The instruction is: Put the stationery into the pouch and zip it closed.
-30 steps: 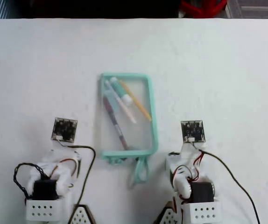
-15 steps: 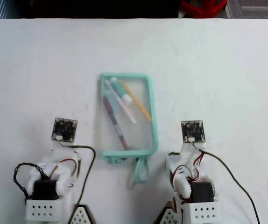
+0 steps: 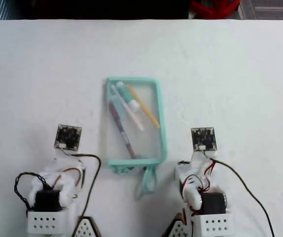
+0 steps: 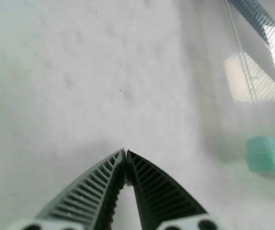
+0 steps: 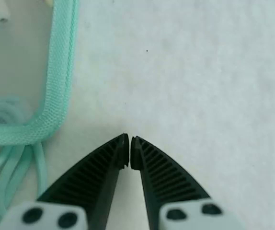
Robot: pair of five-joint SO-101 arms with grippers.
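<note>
The left jaws are pressed together at their tips with nothing between them, poised over bare white tabletop (image 4: 80,72), and a teal tab (image 4: 268,153) of the pouch lies off to one side of them. The right jaws are likewise closed and hold nothing, with only a hairline slit showing between the ribbed tips. They sit just beside a rounded corner of the pouch (image 5: 61,72), near its teal cord loop (image 5: 13,163) but touching neither. From above, the left arm (image 3: 48,197) and the right arm (image 3: 203,197) sit at the near edge of the tabletop, one on each side of the pouch and both apart from it. The pouch lies flat between them, a clear panel framed by a teal border, with the cord loop trailing from its near end toward the right arm. Through the clear panel the stationery shows inside the border: a yellow pencil (image 3: 145,107), a white pen (image 3: 133,112), a dark red pen (image 3: 122,131) and a teal-capped pen (image 3: 115,94), all lying at a slant and overlapping near the far end. Whether the zip is fully closed cannot be told.
</note>
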